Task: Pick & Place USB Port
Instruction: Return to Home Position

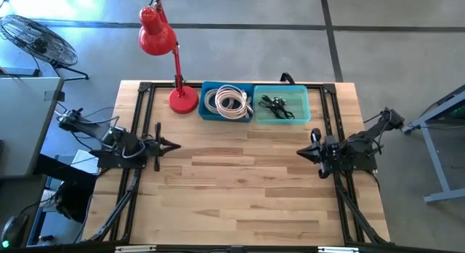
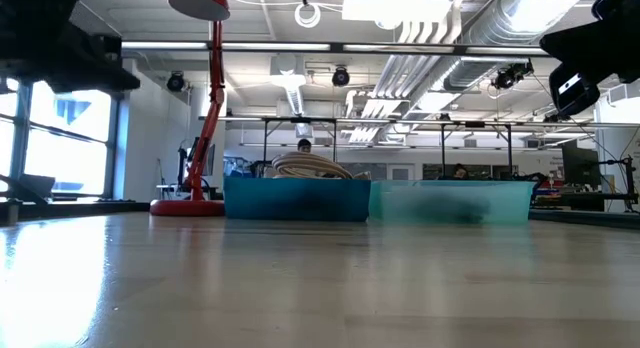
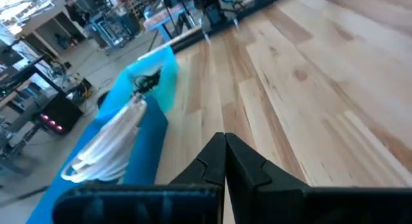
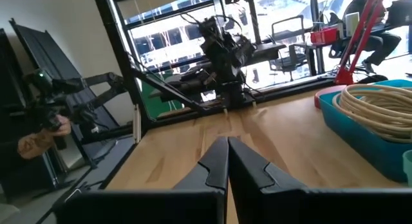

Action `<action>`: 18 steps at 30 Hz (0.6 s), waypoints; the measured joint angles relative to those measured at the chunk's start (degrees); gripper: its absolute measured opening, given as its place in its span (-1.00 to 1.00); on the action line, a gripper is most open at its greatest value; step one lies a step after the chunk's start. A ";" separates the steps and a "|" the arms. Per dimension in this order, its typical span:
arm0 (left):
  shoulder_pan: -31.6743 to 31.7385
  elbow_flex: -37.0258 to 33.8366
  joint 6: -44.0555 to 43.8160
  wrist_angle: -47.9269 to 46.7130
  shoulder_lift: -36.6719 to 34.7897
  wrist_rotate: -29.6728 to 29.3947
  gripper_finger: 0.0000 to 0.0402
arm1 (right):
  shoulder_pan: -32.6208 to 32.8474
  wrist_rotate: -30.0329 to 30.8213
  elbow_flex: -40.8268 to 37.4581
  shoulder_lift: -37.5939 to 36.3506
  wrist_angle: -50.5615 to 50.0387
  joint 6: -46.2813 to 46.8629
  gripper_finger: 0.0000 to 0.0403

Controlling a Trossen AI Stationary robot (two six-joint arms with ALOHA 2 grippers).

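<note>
Cables both binned, far centre: pale cable [image 1: 229, 102] in blue bin [image 1: 203, 100], black cable [image 1: 275, 106] in green bin [image 1: 307, 104]. Left gripper [image 1: 171, 145] at left side, right gripper [image 1: 302, 153] at right side, both with fingers together, empty. Step reads as homing; next move: just park arms, no grasp needed.

Smooth pale wood table [image 1: 240, 187], glossy red lamp [image 1: 154, 31], plastic green bin [image 2: 450, 201]

Concrete floor [image 1: 407, 35], fan [image 1: 38, 39], ceiling ducts [image 2: 440, 28]
</note>
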 joint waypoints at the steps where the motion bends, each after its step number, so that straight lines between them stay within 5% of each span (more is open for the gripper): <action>1: 0.00 -1.36 0.22 1.07 -0.12 -0.01 -1.00 | -0.59 -0.85 0.00 0.00 -0.02 -0.20 -1.00; 6: 0.01 -7.56 0.48 8.15 -0.25 -0.08 -1.00 | -4.68 -4.64 0.00 0.00 -0.14 -0.71 -1.00; 18: 0.02 -8.19 7.00 11.81 -0.58 1.65 -1.00 | -18.19 -17.90 0.00 0.02 -1.32 -1.29 -1.00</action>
